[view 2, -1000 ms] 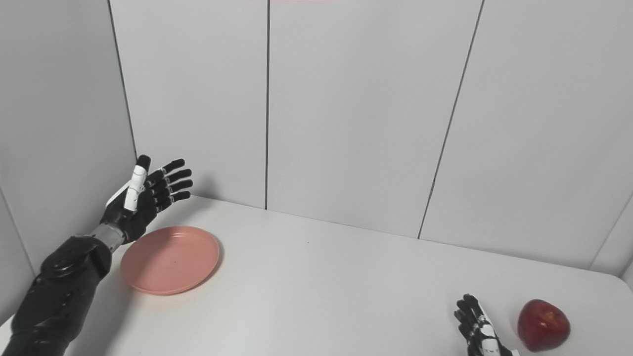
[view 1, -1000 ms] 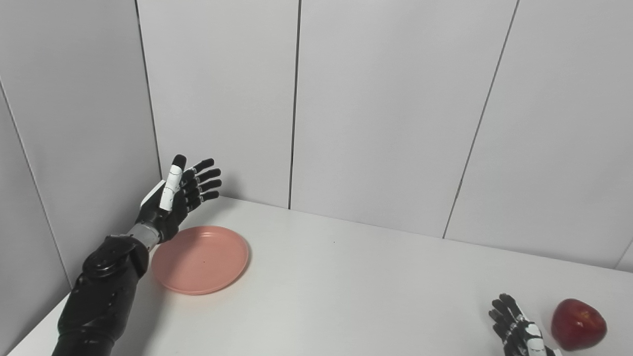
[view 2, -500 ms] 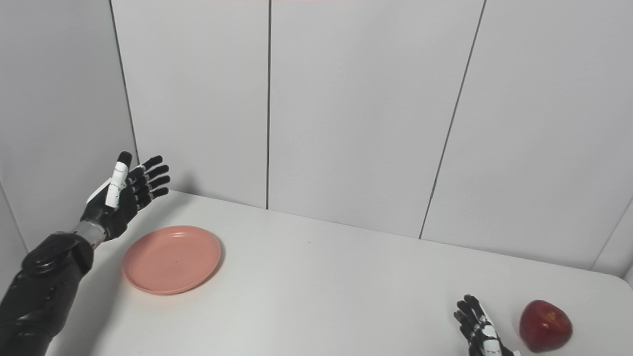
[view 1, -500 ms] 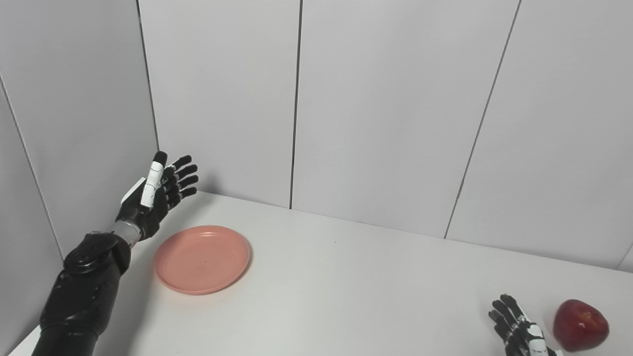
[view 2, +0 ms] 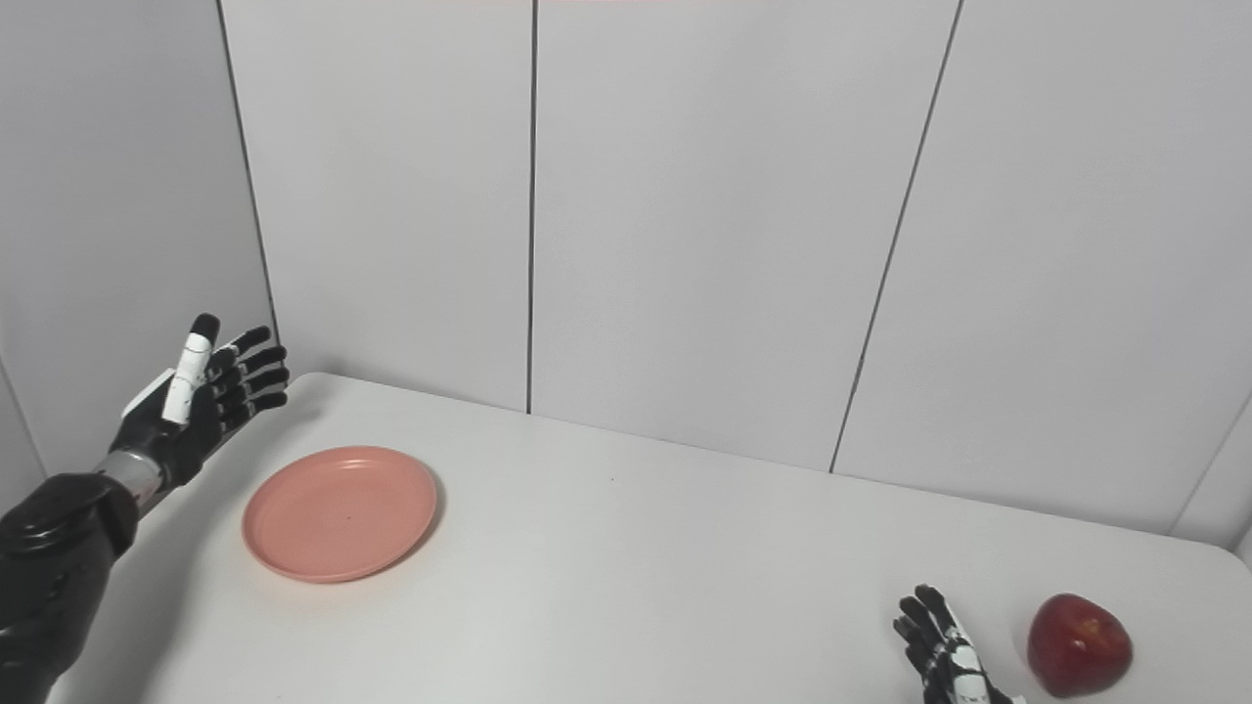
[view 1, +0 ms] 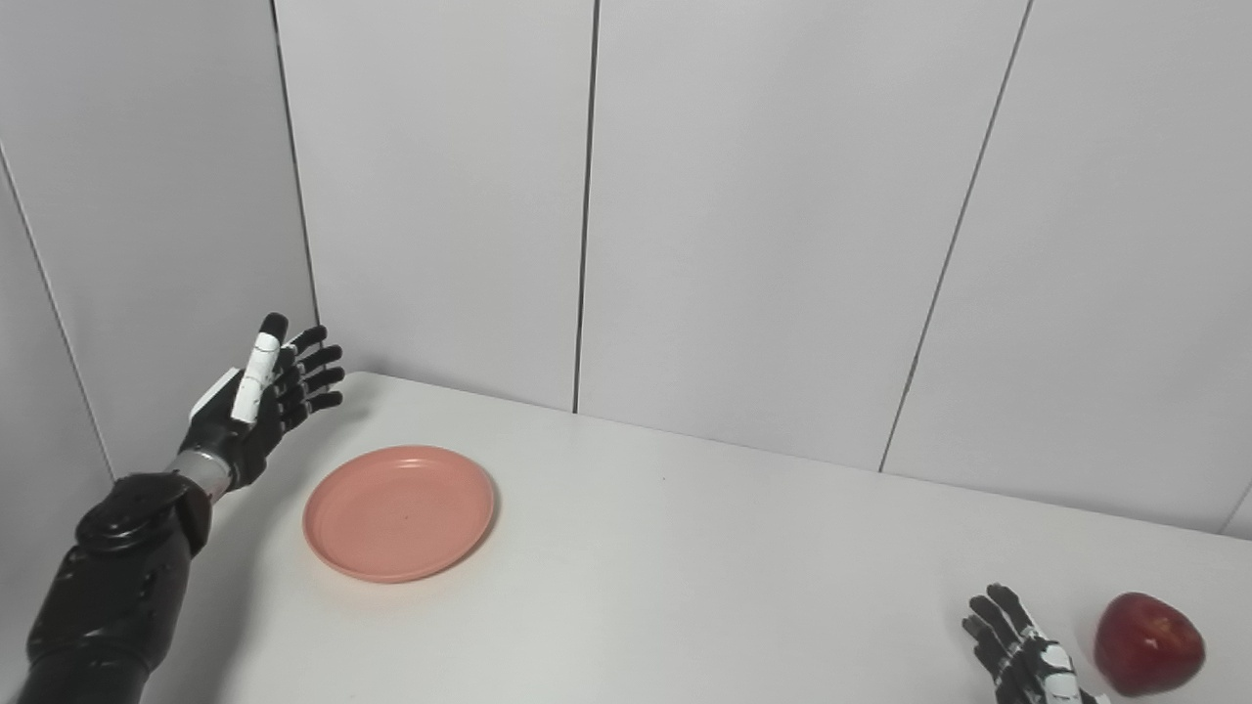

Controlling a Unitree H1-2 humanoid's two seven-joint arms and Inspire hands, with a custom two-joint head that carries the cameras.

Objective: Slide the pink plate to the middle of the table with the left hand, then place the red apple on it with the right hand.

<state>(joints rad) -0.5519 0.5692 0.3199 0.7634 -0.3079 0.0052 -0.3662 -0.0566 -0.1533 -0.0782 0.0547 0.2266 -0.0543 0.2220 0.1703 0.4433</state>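
Nearest me, my right hand (view 2: 941,653) lies released, fingers spread, just beside the red apple (view 2: 1079,645) on the bench (view 1: 704,567). Farther left, the pink plate (view 1: 399,511) sits beside my released left hand (view 1: 256,406).
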